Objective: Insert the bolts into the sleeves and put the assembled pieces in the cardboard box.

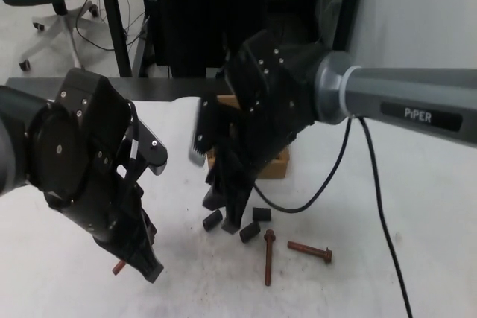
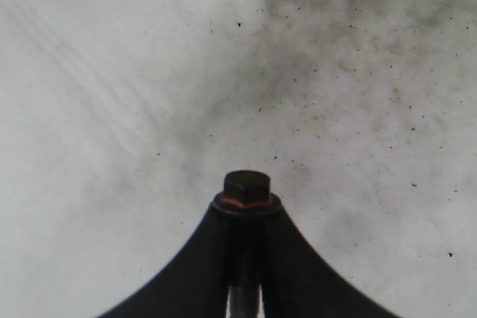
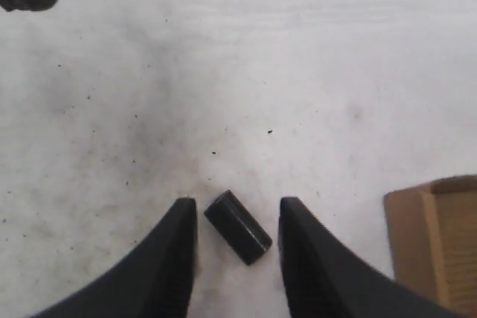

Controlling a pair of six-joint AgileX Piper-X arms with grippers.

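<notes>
Left jaws clamp bolt [image 2: 247,188], shank half-hidden, right jaws straddle sleeve [image 3: 238,227]

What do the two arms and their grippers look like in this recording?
The left arm and right arm have black wrist housings dotted with silver screws. The right arm's grey link carries a dark label with white lettering, and a black cable hangs from it. The left gripper and right gripper each have two black tapered fingers.
</notes>
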